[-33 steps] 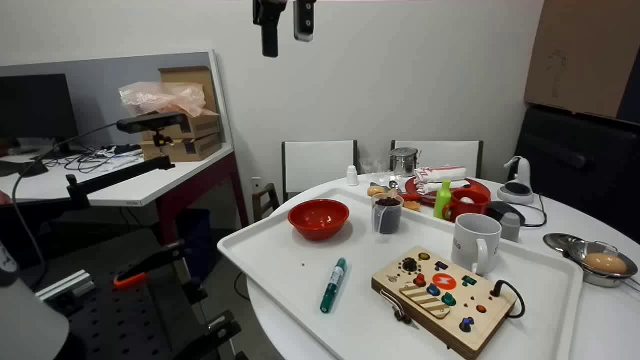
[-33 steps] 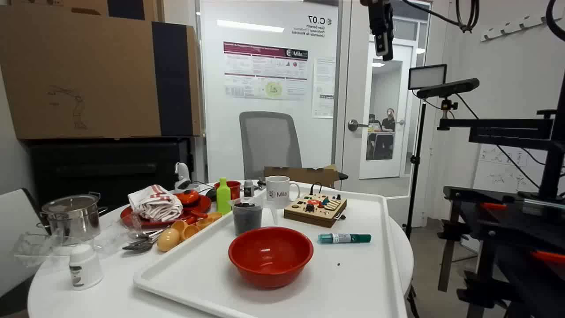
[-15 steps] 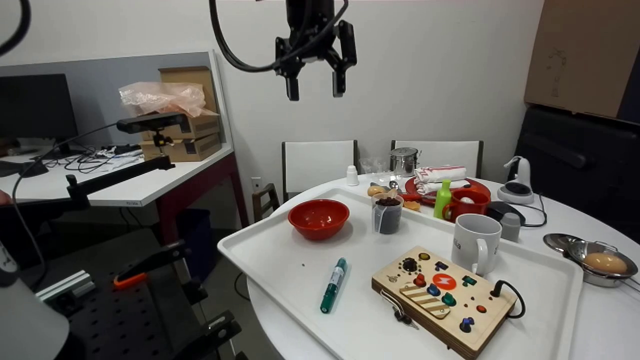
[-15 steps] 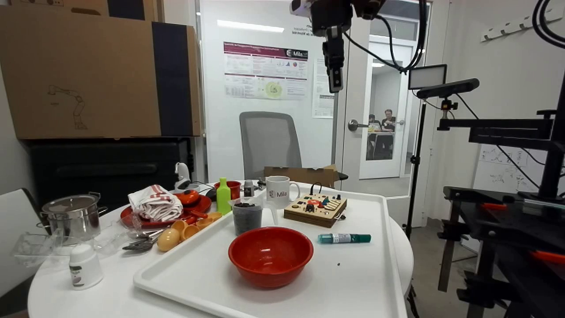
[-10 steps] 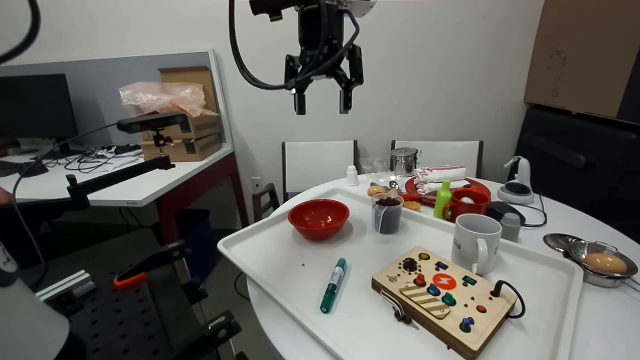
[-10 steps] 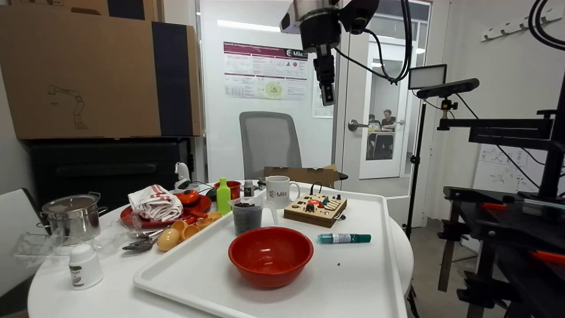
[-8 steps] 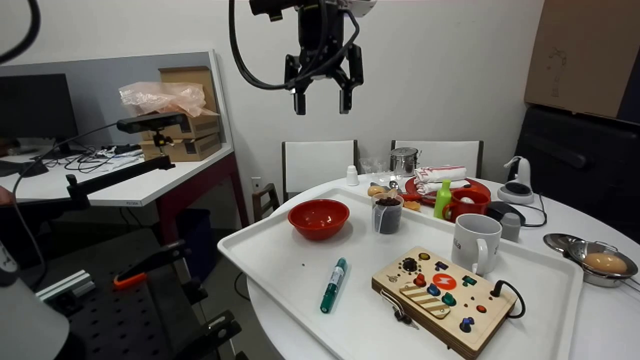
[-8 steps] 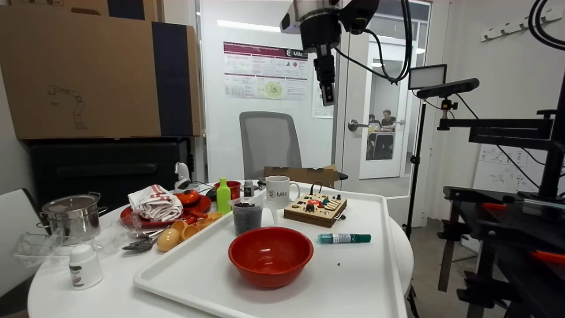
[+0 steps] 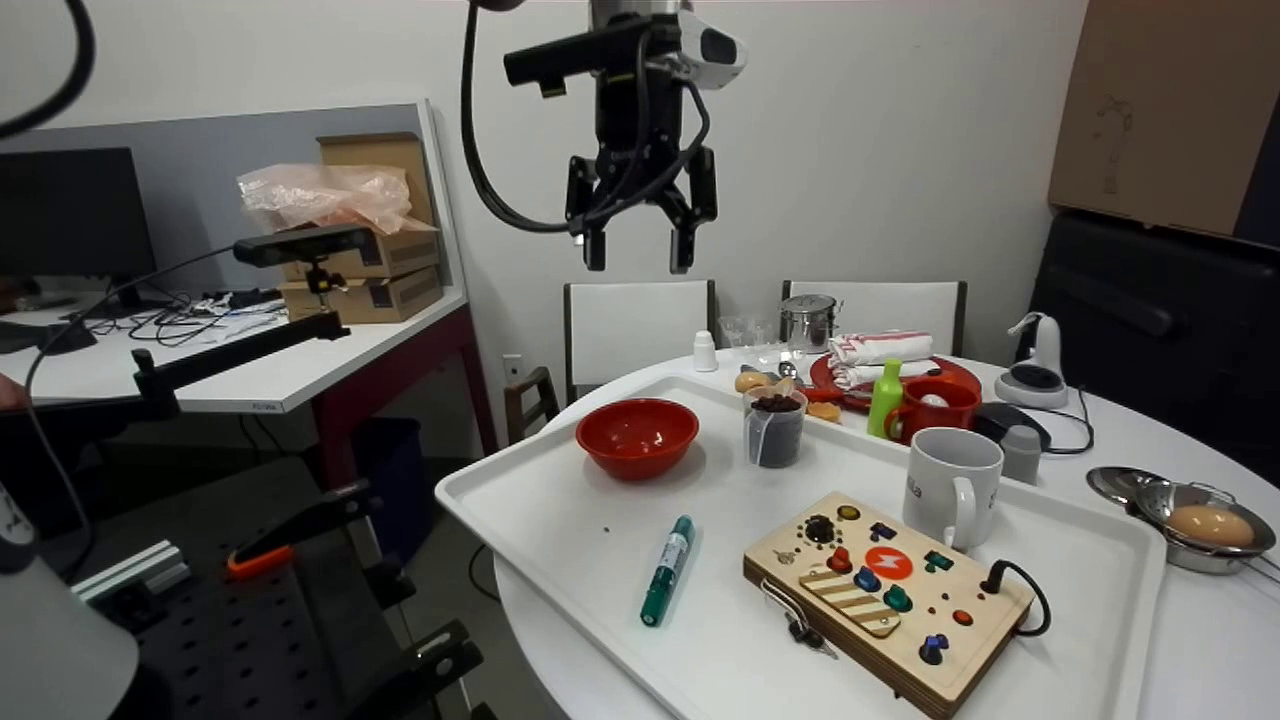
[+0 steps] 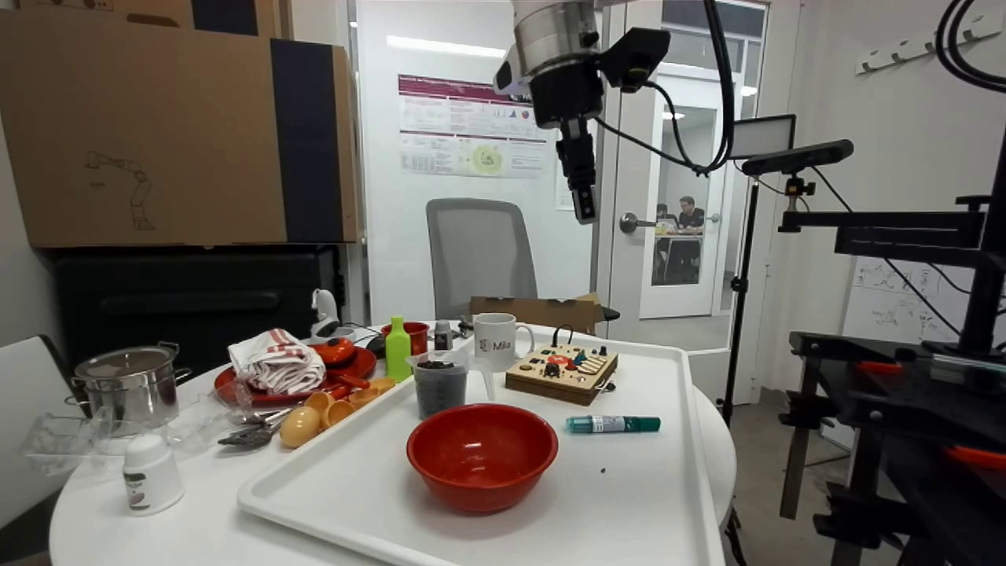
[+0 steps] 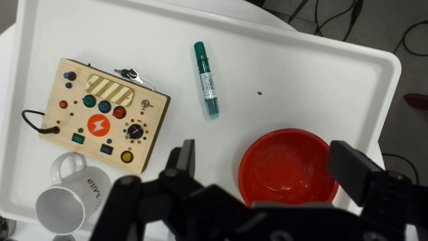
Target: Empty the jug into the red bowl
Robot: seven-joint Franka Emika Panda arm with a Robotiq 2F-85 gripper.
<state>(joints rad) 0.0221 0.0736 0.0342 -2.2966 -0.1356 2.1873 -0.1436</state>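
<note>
The jug (image 9: 775,440) stands upright on the white tray, with see-through walls and dark grey, crumbly-looking contents up to near its rim; in an exterior view the jug (image 10: 440,387) shows a handle on one side. Beside it sits the glossy red bowl (image 9: 637,445), which looks bare inside in the wrist view, where the bowl (image 11: 287,167) lies beneath the fingers. High above the tray hangs my gripper (image 9: 638,262), pointing down, its fingers wide apart with nothing between them. From the wrist, the gripper's body covers nearly all of the jug.
On the tray (image 9: 560,560) are a green marker (image 9: 667,572), a wooden knob box (image 9: 890,590) with a cable, and a white mug (image 9: 953,485). Behind the tray's edge stand a green bottle (image 9: 886,400), a red mug (image 9: 932,408) and a towel (image 9: 880,350) on a red plate.
The arm has swung over the table, and the gripper has come down from the top of both exterior views, turning to point downward. Jug, bowl and other objects stay where they were.
</note>
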